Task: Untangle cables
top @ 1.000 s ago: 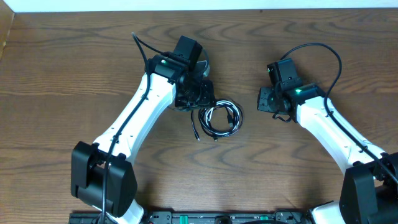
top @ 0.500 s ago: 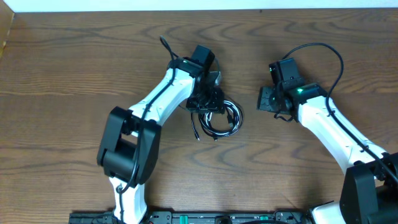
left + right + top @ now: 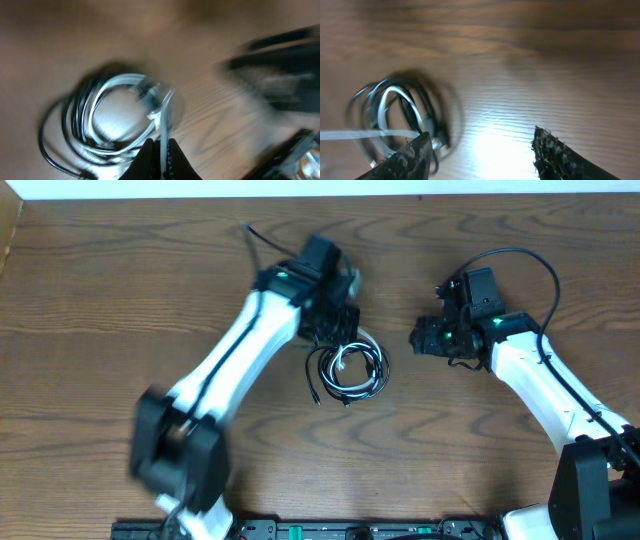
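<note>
my left jaws are pinched tight on a thin white cable (image 3: 165,120), and its strand runs from between the tips to the coil. the cables (image 3: 348,370), black and white looped together, lie on the worktop (image 3: 100,300) near its middle, just below my left wrist. my right jaws stand wide apart with nothing between them, well off to the right of the coil and facing it. the left wrist view is blurred.

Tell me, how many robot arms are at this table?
2. The left arm reaches over the cords at mid-table; the right arm hangs to their right, apart from them.
</note>
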Controlling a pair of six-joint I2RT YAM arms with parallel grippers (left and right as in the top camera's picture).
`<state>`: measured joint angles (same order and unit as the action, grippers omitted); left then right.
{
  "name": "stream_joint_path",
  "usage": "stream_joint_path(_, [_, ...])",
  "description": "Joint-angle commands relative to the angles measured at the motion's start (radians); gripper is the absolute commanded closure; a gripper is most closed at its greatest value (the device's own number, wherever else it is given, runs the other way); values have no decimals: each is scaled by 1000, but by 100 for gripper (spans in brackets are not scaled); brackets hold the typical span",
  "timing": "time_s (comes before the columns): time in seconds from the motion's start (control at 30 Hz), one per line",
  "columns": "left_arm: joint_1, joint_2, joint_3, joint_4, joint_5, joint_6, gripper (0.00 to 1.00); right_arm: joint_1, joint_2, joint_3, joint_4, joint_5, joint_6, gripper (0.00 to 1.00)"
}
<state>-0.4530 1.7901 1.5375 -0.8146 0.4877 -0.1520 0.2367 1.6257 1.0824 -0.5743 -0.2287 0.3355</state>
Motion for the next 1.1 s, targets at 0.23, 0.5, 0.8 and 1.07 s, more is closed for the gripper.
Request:
stream_joint_path(0.23, [-24,-383,49,34,0,5,93,-4,-2,1,69,-280,-105,38])
stream_joint_path(0.5, [-24,-434,49,54,1,-19,92,1,-2,1,72,-400,-105,38])
stream_joint_path(0.8, [-24,-433,49,58,2,-45,93,6,4,1,118,-560,-262,38])
stream_joint_path(1.07, [-24,-435,49,58,2,-53,93,6,145,1,114,-596,-267,43])
